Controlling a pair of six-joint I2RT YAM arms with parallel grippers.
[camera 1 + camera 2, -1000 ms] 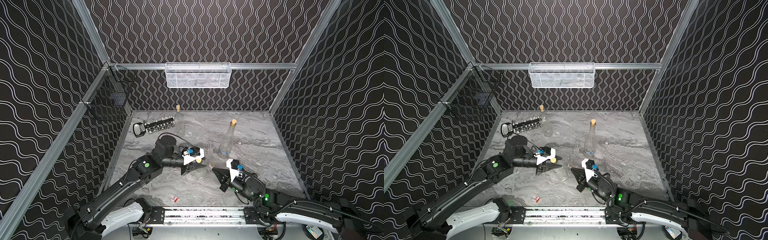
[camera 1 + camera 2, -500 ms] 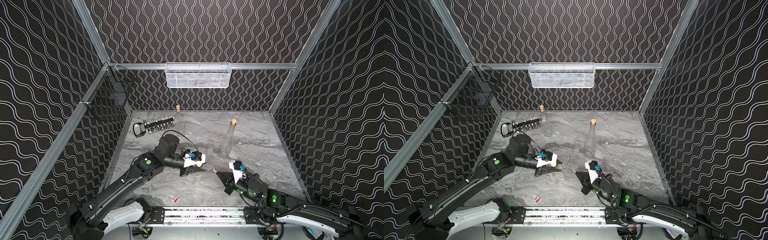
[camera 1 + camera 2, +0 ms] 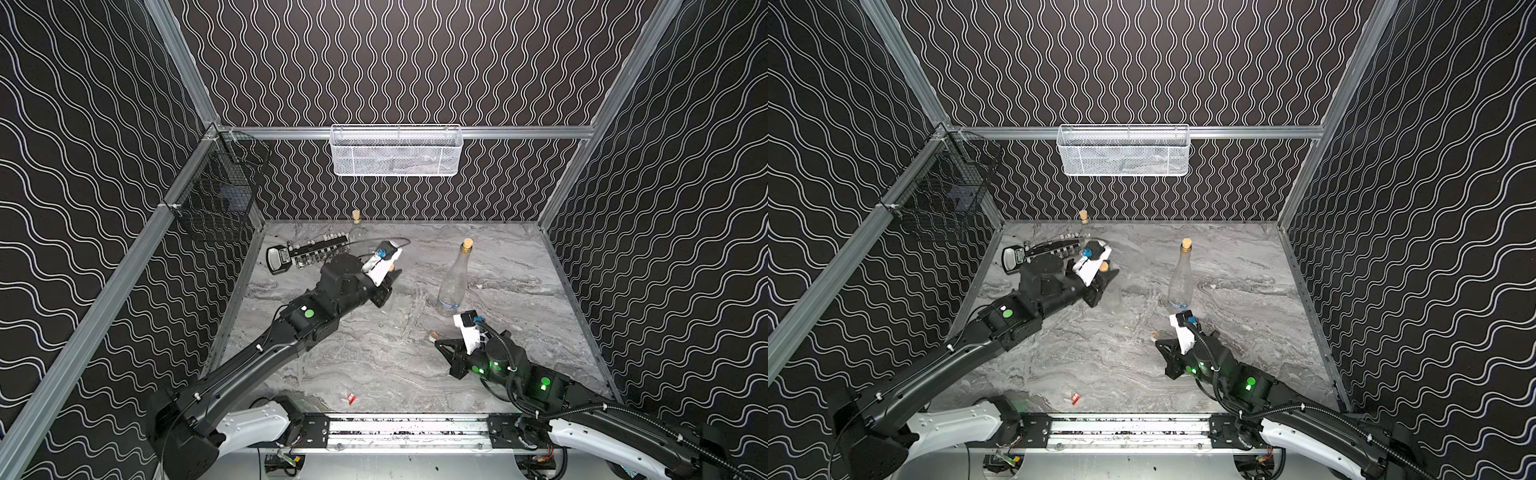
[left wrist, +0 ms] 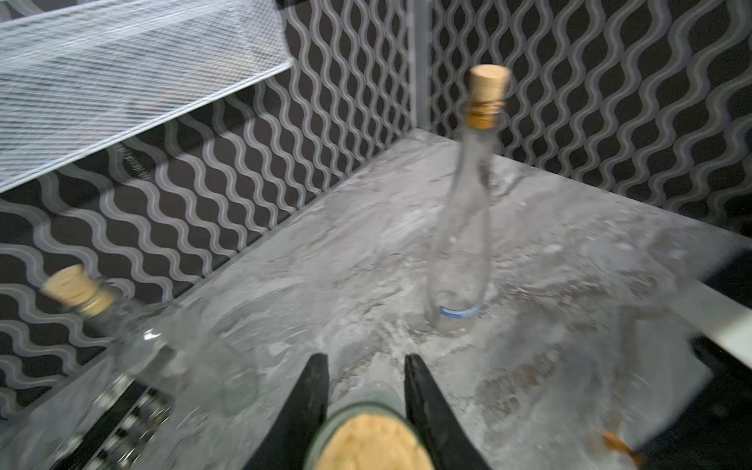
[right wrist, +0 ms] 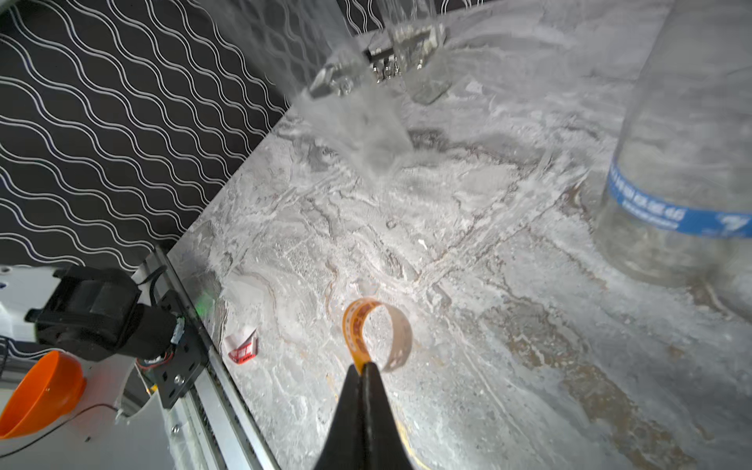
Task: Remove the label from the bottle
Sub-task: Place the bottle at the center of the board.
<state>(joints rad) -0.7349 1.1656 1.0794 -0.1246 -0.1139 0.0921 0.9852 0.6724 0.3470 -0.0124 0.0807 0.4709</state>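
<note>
My left gripper (image 4: 366, 362) is shut on the neck of a clear corked bottle (image 4: 372, 443). It holds this bottle (image 3: 1112, 297) left of centre, with the cork (image 3: 390, 268) up by the fingers. The body is blurred in the right wrist view. My right gripper (image 5: 364, 366) is shut on one end of a curled orange label (image 5: 376, 329), low over the table at front right. The label (image 3: 432, 334) hangs free of any bottle. In both top views the right gripper (image 3: 1156, 343) sits just in front of a standing corked bottle (image 3: 1180, 278).
The standing bottle (image 5: 683, 162) carries a blue band (image 5: 671, 211) near its base. Another corked bottle (image 3: 356, 228) and a socket rail (image 3: 307, 253) lie at the back left. A red scrap (image 3: 351, 398) lies by the front rail. A white basket (image 3: 395, 151) and a black basket (image 3: 216, 199) hang on the walls.
My left gripper has carried its bottle up and toward the back, away from the right gripper. The right gripper has stayed about where it was, with the label in it.
</note>
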